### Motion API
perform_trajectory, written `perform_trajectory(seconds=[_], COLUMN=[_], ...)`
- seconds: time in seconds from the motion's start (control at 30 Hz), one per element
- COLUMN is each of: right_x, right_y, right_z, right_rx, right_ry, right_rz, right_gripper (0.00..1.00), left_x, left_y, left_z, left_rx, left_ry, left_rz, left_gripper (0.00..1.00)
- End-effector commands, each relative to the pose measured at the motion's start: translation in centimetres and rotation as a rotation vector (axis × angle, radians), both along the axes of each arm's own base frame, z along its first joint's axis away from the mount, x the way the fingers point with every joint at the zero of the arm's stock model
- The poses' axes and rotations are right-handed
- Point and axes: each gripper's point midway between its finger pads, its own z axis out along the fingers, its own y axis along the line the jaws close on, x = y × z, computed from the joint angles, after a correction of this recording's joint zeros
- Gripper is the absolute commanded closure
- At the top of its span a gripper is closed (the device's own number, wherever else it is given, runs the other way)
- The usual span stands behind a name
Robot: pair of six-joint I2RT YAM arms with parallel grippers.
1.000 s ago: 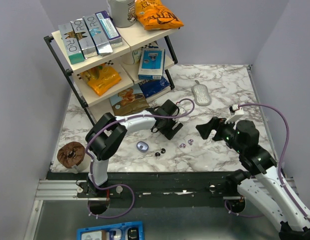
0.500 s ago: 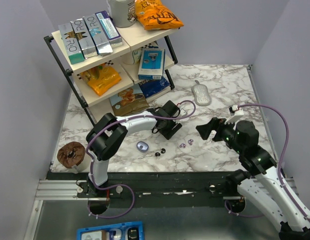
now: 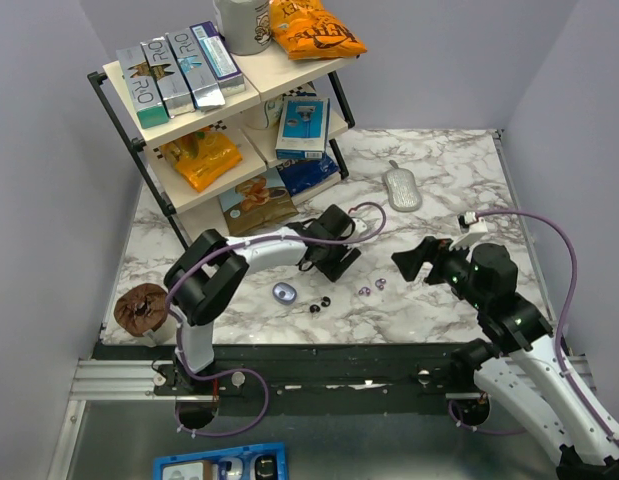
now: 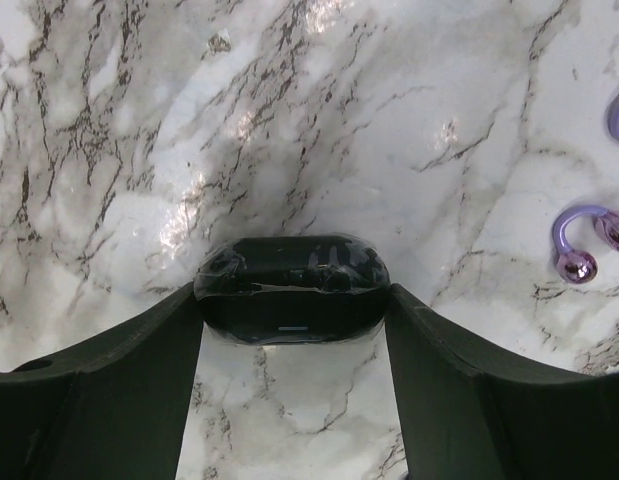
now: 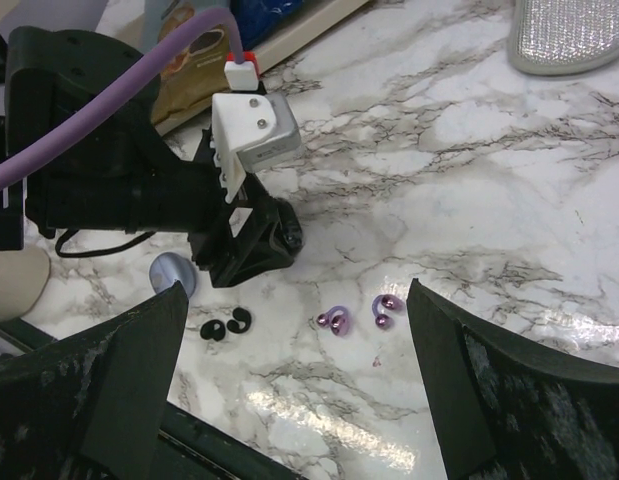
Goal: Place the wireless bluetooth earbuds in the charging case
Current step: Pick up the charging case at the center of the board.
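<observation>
The left gripper (image 3: 338, 264) pinches a glossy black oval case (image 4: 292, 285) that sits on the marble worktop (image 3: 439, 180). One finger presses on each end of it, as the left wrist view shows.

Taking that black case as the landmark, in the top view:
- The periwinkle charging case (image 3: 284, 292) lies on the worktop to its left and a little nearer the arm bases, apart from it. Nothing grips it, and whether its lid is up I cannot tell.
- The two black earbuds (image 3: 319, 304) lie close together just on its near side, between the charging case and the purple pair.
- The two translucent purple earbuds (image 3: 372, 288) lie side by side to its right, loose on the marble. One of them also shows at the right edge of the left wrist view.

The right gripper (image 3: 413, 258) hangs to the right of the black case, beyond the purple earbuds. Its fingers are spread wide with nothing between them.
</observation>
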Motion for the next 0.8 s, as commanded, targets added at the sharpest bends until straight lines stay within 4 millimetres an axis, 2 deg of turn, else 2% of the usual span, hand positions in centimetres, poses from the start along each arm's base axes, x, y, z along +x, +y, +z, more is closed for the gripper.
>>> perform_trajectory(seconds=[0.0, 0.03, 0.07, 0.13, 0.17, 0.2, 0.23, 0.27, 0.3, 0.33, 0.37, 0.4, 0.43, 0.47, 0.53, 0.6, 0.63, 0.67, 0.77], right_x=[-0.3, -0.3, -0.3, -0.3, -0.3, -0.4, -0.5, -0.5, -0.9, -1.1, -1.3, -1.7, -1.8, -1.8, -2.2, -2.6, -2.6, -2.8, -3.3], right_y=[-0.2, -0.2, -0.2, -0.4, -0.4, -0.3, -0.3, -0.1, 0.7, 1.2, 1.9, 2.6, 2.9, 3.1, 3.7, 4.3, 4.4, 4.5, 5.3], right_z=[0.5, 0.7, 1.0, 1.7, 1.9, 2.2, 2.3, 2.4, 2.6, 2.9, 2.6, 2.4, 2.1, 1.9, 2.0, 2.2, 2.1, 2.2, 1.7], right_rx=[0.015, 0.028, 0.04, 0.066, 0.077, 0.09, 0.109, 0.114, 0.127, 0.117, 0.11, 0.11, 0.101, 0.093, 0.078, 0.072, 0.056, 0.049, 0.023], right_ry=[0.0, 0.002, -0.002, -0.008, -0.01, -0.014, -0.014, -0.016, -0.019, -0.027, -0.01, 0.009, 0.019, 0.031, 0.019, 0.016, 0.015, 0.017, 0.048], right_rz=[-0.016, -0.019, -0.025, -0.048, -0.05, -0.052, -0.055, -0.044, 0.006, 0.047, 0.09, 0.143, 0.16, 0.178, 0.236, 0.286, 0.306, 0.322, 0.398], right_gripper=[0.0, 0.0, 0.0, 0.0, 0.0, 0.0, 0.0, 0.0, 0.0, 0.0, 0.0, 0.0, 0.0, 0.0, 0.0, 0.0, 0.0, 0.0, 0.0], left_x=[-0.6, -0.7, -0.1, -0.2, 0.3, 0.4, -0.1, 0.7, 0.5, -0.6, -1.0, -1.8, -3.5, -4.1, -5.5, -7.4, -8.1, -8.6, -10.0], left_y=[0.1, 0.5, -0.1, 0.2, -0.3, -0.4, 0.1, -0.2, -0.3, 0.2, -0.9, -1.1, -0.5, -1.0, -1.1, -2.0, -1.8, -2.0, -2.4], left_z=[1.5, 1.6, 3.6, 4.4, 6.5, 7.4, 7.2, 10.1, 11.0, 10.2, 13.9, 15.1, 13.5, 16.3, 15.7, 16.1, 15.4, 16.0, 15.0], left_rx=[-0.077, -0.084, -0.148, -0.183, -0.249, -0.279, -0.293, -0.374, -0.42, -0.443, -0.586, -0.647, -0.662, -0.763, -0.766, -0.793, -0.779, -0.803, -0.792], left_ry=[-0.041, -0.057, -0.107, -0.141, -0.192, -0.213, -0.22, -0.308, -0.334, -0.33, -0.418, -0.46, -0.456, -0.533, -0.552, -0.573, -0.595, -0.616, -0.589], left_rz=[0.035, 0.045, 0.058, 0.073, 0.086, 0.089, 0.092, 0.11, 0.114, 0.099, 0.057, 0.028, -0.004, -0.028, -0.07, -0.162, -0.198, -0.206, -0.235], left_gripper=[1.0, 1.0, 1.0, 1.0, 1.0, 1.0, 1.0, 1.0, 1.0, 1.0, 1.0, 1.0, 1.0, 1.0, 1.0, 1.0, 1.0, 1.0, 1.0])
